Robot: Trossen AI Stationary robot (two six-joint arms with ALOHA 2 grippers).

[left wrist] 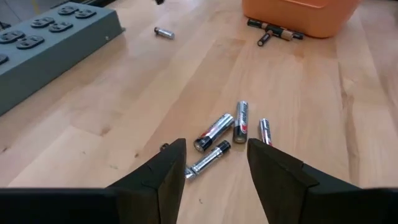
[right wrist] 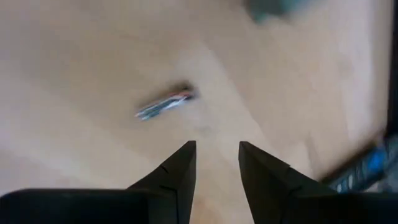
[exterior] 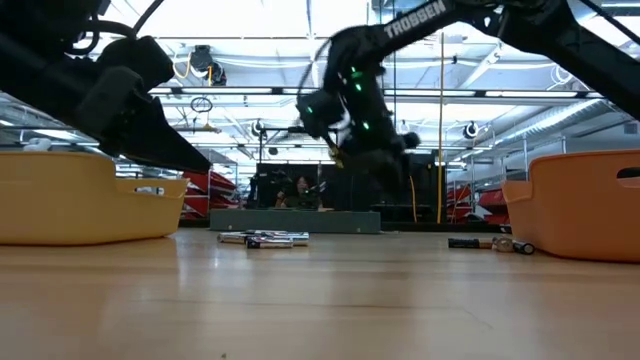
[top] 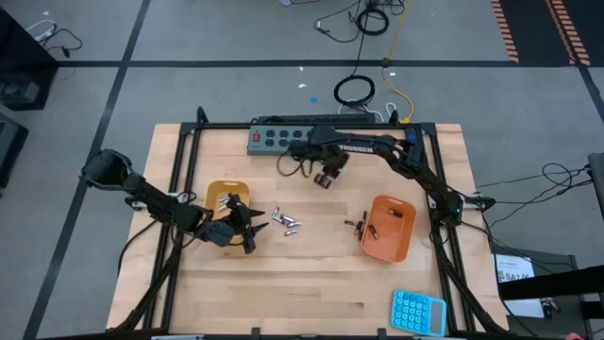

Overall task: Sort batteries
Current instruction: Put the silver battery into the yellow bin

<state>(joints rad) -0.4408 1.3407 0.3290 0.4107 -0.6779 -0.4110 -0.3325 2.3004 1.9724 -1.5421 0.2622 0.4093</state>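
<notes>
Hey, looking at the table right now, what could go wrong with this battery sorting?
1. The silver batteries lie bunched and touching ahead of the open left gripper; closing there may catch two or scatter them.
2. Dark batteries lie outside, against the orange tray; they could get missed or be awkward to grip.
3. The right gripper hovers open over a lone battery, which may roll.

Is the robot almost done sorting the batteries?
Not yet. Some silver batteries already lie in the yellow tray, and dark ones in the orange tray. The left gripper is open and empty beside the loose silver batteries. The right gripper hangs open over one battery. Dark ones by the orange tray remain.
</notes>
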